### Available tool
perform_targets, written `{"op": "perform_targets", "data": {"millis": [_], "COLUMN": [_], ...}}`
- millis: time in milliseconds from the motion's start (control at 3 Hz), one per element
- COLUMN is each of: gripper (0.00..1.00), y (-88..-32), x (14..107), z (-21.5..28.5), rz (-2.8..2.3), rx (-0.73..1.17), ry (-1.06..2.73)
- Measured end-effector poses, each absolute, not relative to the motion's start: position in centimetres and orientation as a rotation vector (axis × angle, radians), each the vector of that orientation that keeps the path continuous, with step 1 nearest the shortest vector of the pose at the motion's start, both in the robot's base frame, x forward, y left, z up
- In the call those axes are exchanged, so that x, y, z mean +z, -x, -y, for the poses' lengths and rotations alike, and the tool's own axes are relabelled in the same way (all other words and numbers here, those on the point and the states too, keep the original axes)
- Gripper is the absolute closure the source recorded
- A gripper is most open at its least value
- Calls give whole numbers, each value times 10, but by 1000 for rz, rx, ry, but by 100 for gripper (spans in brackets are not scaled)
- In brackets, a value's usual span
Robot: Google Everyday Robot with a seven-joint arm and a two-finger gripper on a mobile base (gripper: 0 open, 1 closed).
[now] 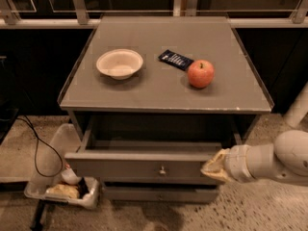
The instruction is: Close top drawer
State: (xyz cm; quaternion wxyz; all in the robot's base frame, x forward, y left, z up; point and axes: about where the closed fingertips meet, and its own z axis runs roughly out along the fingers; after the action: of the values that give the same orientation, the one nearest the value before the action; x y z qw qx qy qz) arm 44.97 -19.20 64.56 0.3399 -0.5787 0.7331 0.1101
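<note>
Pressing in from the right of the camera view, the robot's cream-coloured gripper (212, 166) meets the right-hand end of the wide, shallow grey wooden top drawer (139, 166). The drawer stands partly pulled out of the grey bench (144, 91). The gripper's pale tip appears to touch the flat front panel, well to the right of the small round metal knob (162, 169). Whether the gripper is open or closed cannot be told from this angle, and nothing is seen in its hold. What shows of the drawer's inside looks bare, though the overhanging top hides the back of it.

On the bench top sit a shallow white paper bowl (119, 63), a dark blue snack packet (176, 60) and a red apple (200, 73). The apple lies just beside the packet's near corner. Below the drawer is a narrower grey drawer front (159, 193), and a plastic tray of scraps (58, 189) and a black cable (39, 154) lie on the floor to the left.

The closing push looks under way but not finished. Contact so far off centre may twist a drawer this wide on its runners. A straight, level push into the cabinet, or a shift nearer the knob, would likely serve better. A slow finish should keep the round apple from rolling when the panel comes flush.
</note>
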Motion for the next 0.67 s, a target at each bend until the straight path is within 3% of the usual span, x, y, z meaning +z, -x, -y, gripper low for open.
{"op": "perform_targets", "data": {"millis": [333, 667], "gripper": [89, 84], "y": [-449, -449], "x": [646, 646], "z": [192, 192], "rz": [-1908, -1908], "rx": [287, 287], "ry": [1506, 1507]}}
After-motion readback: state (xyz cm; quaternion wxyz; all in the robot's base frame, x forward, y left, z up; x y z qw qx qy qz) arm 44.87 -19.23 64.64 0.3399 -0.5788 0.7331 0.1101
